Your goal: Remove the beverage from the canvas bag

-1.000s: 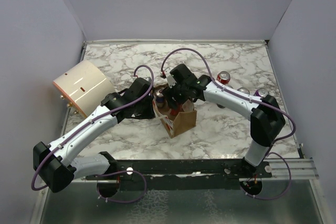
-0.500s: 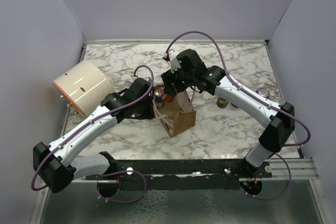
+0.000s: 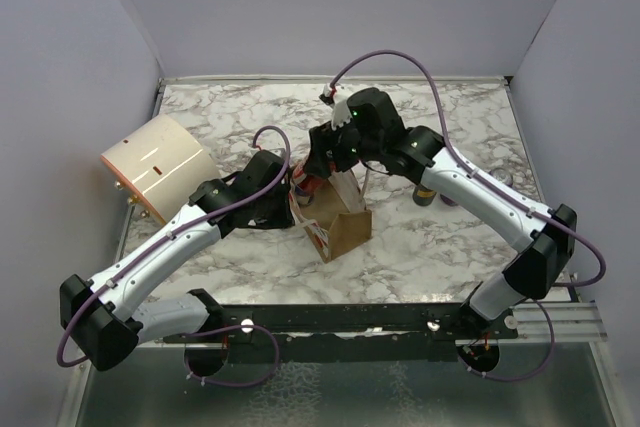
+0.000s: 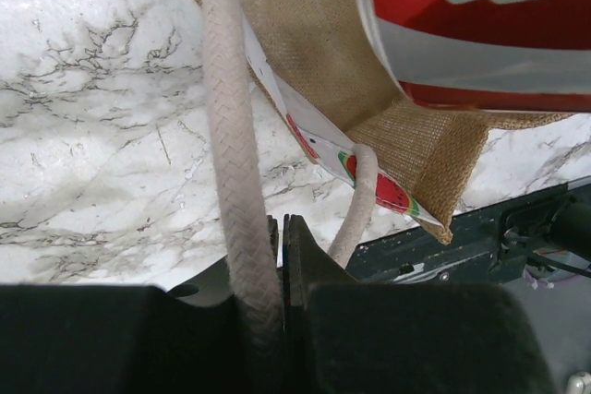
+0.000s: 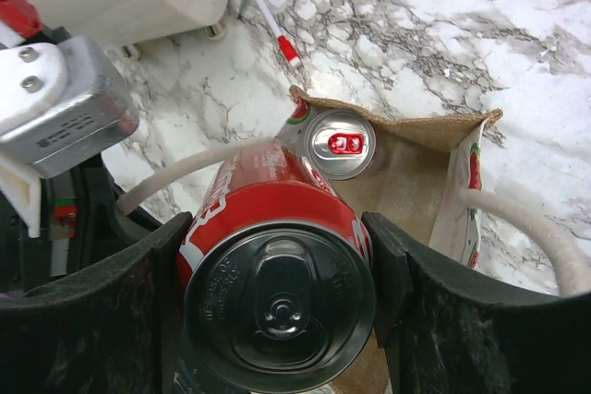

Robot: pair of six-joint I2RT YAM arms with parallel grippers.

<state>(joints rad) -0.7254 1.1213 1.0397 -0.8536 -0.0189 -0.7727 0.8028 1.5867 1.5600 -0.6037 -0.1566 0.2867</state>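
The canvas bag (image 3: pixel 342 229) stands upright in the middle of the marble table, its mouth open. My left gripper (image 4: pixel 280 237) is shut on one of its white rope handles (image 4: pixel 231 136), at the bag's left side (image 3: pixel 290 199). The beverage, a red can (image 5: pixel 277 246), sits tilted between the pads of my right gripper (image 5: pixel 277 269), which is shut on its sides. That can hangs above the bag's mouth (image 3: pixel 313 183), and its red wall fills the top right of the left wrist view (image 4: pixel 480 16). A second can with a silver top (image 5: pixel 340 143) stands inside the bag (image 5: pixel 416 168).
A large cream cylinder (image 3: pixel 155 167) lies at the table's left. A red-and-white pen (image 5: pixel 277 34) lies on the marble beyond the bag. Loose cans (image 3: pixel 428 194) stand at the right, partly hidden behind my right arm. Grey walls enclose the table on three sides.
My right gripper has risen and shifted back with the red can, lifting it up from the bag's mouth. My left gripper has kept its hold on the rope handle.
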